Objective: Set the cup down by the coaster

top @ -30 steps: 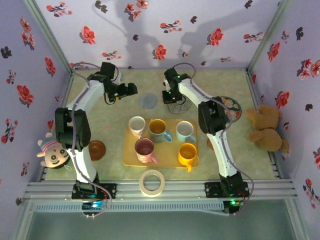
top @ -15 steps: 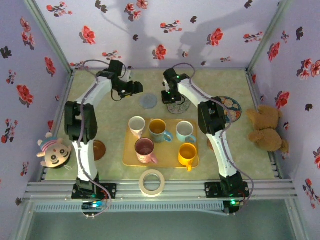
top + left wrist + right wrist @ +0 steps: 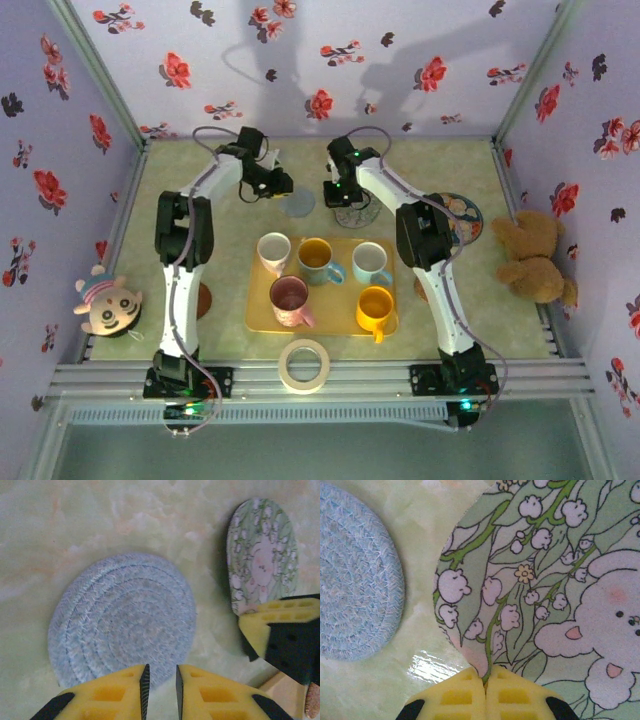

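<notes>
- My left gripper (image 3: pixel 160 672) is over the near rim of the blue woven coaster (image 3: pixel 122 617). Its fingers stand narrow, with only a slim gap between them and nothing in that gap.
- My right gripper (image 3: pixel 485 672) has its fingers pressed together on the lower edge of the round mat (image 3: pixel 530 580), which is printed with a rabbit and white flowers on green stems.
- The mat is just beside the coaster, on its right as seen from above. The two do not touch, and a strip of pale green table (image 3: pixel 75 520) shows between them.
- I cannot tell whether the mat rests on the table or hangs just above it.
- Both are at the far middle of the table, beyond the yellow tray (image 3: pixel 255 318) that carries five mugs (image 3: pixel 316 257).
</notes>
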